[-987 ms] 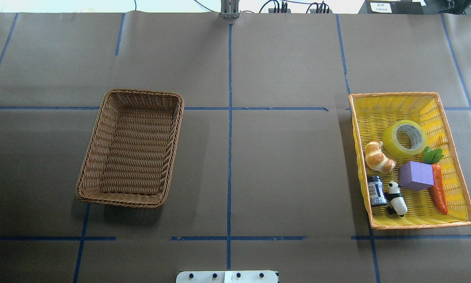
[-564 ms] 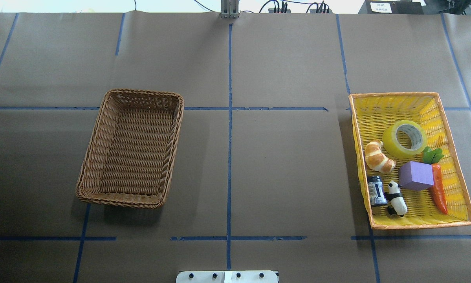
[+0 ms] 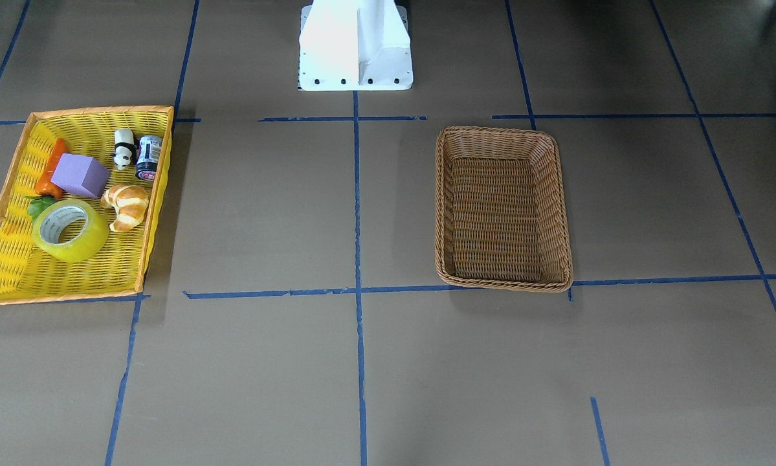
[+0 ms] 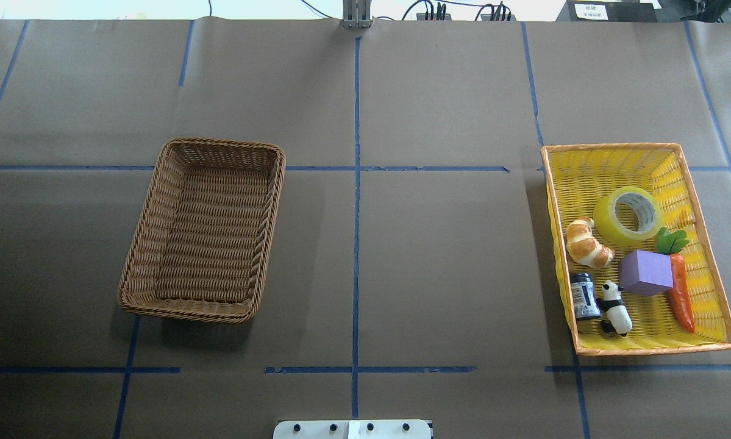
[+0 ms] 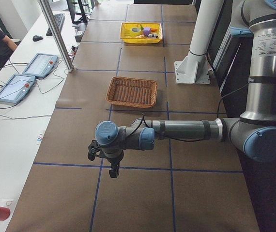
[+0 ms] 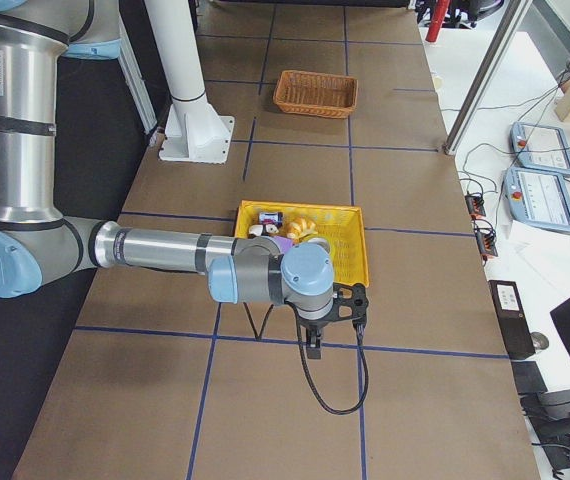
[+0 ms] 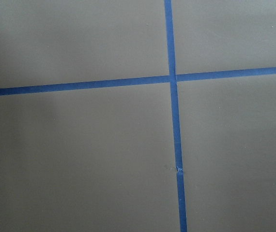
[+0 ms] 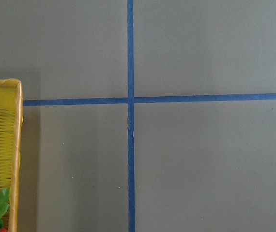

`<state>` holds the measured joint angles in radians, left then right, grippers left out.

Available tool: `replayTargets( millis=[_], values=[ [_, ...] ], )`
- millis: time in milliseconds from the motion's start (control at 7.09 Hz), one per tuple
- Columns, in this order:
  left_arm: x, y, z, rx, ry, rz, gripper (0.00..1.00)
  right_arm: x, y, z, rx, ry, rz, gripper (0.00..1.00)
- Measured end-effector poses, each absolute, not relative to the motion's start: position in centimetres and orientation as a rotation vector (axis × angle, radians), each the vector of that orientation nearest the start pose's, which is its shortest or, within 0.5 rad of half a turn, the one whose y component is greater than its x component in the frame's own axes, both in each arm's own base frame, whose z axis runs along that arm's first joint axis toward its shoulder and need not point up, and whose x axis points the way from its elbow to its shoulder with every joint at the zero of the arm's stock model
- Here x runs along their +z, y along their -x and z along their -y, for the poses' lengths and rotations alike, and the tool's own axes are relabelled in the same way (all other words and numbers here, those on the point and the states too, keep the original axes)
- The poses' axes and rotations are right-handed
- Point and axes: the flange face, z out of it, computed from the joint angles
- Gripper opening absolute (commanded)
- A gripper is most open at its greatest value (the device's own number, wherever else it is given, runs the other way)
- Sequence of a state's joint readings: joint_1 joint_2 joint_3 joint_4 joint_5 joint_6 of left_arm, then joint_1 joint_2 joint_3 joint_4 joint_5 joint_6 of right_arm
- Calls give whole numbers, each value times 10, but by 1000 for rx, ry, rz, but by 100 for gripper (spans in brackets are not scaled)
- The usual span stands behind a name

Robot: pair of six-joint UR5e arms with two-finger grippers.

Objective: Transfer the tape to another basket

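Counting: one tape (image 4: 610,222) | one basket (image 4: 147,239) | left tool (image 5: 113,172), right tool (image 6: 312,346): opening cannot tell

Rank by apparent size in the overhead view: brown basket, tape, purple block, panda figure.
Largest to smallest:
1. brown basket
2. tape
3. purple block, fairly close to the tape
4. panda figure

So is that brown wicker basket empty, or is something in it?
Empty: the basket shows only bare woven floor in the overhead and front views. The tape sits in the yellow tray.
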<state>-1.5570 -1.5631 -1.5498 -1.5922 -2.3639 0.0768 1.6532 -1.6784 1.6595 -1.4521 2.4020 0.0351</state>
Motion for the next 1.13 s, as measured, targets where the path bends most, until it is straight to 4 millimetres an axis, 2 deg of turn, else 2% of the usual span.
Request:
replayTargets(
  millis=[141,282,423,564,705,1128],
  values=[
    [669,56,489,84,-20,-793,100,646,-93,448,59,-115,828,100],
    [668,56,489,85,-21,-793,100,640,-80,455,27,-113,825,100],
    [668,56,489,86,-23,-793,100,625,-62,467,-25,-127,820,100],
    [667,56,489,87,-24,-793,100,599,-44,482,-83,-162,820,100],
    [667,56,489,88,-26,-793,100,576,-21,493,-132,-181,828,100],
    [666,56,489,92,-29,-793,100,548,61,499,-81,-117,867,100]
  ],
)
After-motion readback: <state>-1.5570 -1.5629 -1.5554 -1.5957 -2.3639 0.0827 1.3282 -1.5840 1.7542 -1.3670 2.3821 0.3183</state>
